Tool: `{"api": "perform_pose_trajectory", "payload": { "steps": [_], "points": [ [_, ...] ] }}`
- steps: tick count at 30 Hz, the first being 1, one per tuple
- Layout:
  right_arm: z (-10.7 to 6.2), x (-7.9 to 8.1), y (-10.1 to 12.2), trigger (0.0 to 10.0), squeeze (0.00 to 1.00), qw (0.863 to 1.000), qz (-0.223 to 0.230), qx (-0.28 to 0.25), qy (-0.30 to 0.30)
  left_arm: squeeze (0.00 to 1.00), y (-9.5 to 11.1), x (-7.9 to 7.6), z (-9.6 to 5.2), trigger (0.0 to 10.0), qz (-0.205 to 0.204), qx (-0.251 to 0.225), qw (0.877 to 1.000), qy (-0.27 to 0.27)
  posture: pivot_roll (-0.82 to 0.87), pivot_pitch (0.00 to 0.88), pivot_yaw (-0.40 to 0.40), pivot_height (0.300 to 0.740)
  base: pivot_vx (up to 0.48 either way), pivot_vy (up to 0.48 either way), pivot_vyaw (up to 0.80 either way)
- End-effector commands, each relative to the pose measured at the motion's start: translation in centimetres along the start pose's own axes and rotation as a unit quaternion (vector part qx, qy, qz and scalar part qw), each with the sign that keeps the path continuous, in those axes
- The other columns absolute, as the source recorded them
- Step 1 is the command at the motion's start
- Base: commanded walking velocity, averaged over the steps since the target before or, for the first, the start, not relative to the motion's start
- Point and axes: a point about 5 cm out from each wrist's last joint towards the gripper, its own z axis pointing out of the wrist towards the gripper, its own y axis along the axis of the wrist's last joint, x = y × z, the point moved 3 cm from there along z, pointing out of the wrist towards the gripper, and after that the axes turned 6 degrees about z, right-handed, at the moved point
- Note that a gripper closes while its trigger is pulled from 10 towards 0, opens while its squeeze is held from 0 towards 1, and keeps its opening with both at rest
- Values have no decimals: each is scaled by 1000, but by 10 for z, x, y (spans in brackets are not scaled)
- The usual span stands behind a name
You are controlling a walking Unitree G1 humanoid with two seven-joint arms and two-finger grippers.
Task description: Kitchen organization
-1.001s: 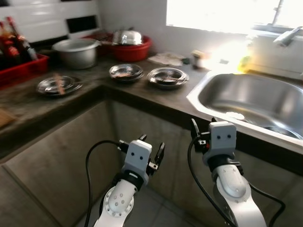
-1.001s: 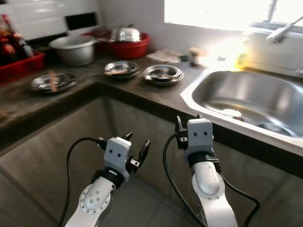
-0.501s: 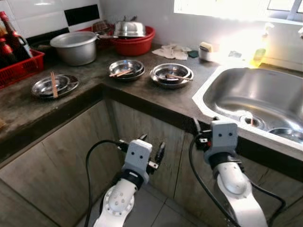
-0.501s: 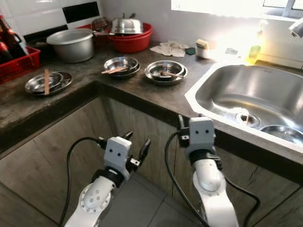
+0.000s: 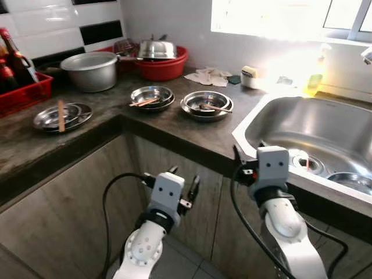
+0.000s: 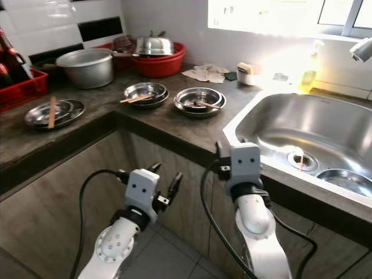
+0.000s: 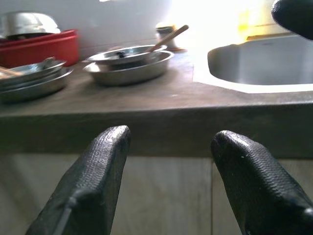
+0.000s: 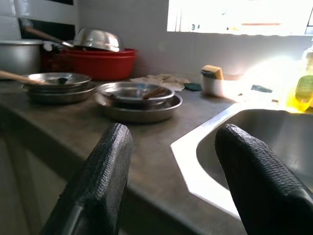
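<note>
nothing tidied yet, i'm only lined up at the worktop [image 5: 192, 125].
both my pincers, left [image 7: 168, 147] and right [image 8: 171, 147], hang apart and empty in front of the edge; three dishes [image 5: 206, 104] with chopsticks sit at 11 to 12 o'clock, sink [image 5: 314, 128] at 1, all untouched.

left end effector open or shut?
Open. The left end effector holds its two black fingers well apart, with counter edge visible through the gap; nothing held.
</note>
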Motion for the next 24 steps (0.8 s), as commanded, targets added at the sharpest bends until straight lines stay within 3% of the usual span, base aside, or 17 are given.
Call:
{"api": "perform_pose_trajectory", "payload": {
  "steps": [1,24],
  "points": [
    [1,-8,-3,10000,0,1000,-2,5,-11,0,4,-6,1,10000,-3,-7,1000,-8,113,0,-16,740,300,0,0],
    [2,1,-13,10000,0,999,7,31,31,0,2,-7,0,10000,-2,-6,1000,-13,107,0,-11,740,306,0,0]
  ]
}}
